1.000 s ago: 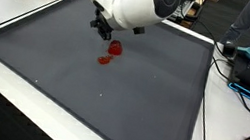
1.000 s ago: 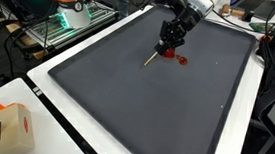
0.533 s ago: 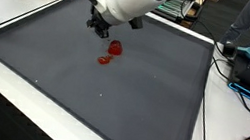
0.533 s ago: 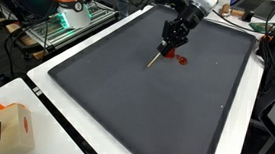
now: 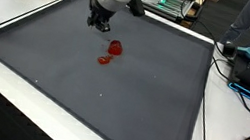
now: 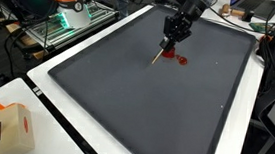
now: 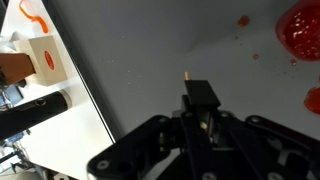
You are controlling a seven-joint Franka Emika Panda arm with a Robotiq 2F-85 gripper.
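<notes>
The pincer [image 6: 171,42] is pinching a thin stick [image 6: 158,55], which slants down from it with the tip close to the mat [image 6: 106,94]. Red blobs [image 5: 115,48] lie just beside that tip. I think the grip should be firm and any move slow, so the stick does not slip or smear.

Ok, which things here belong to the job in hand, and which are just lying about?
In hand: thin stick shut in the jaws; red blobs; dark mat.
Lying about: cardboard box; dark cylinder.
</notes>
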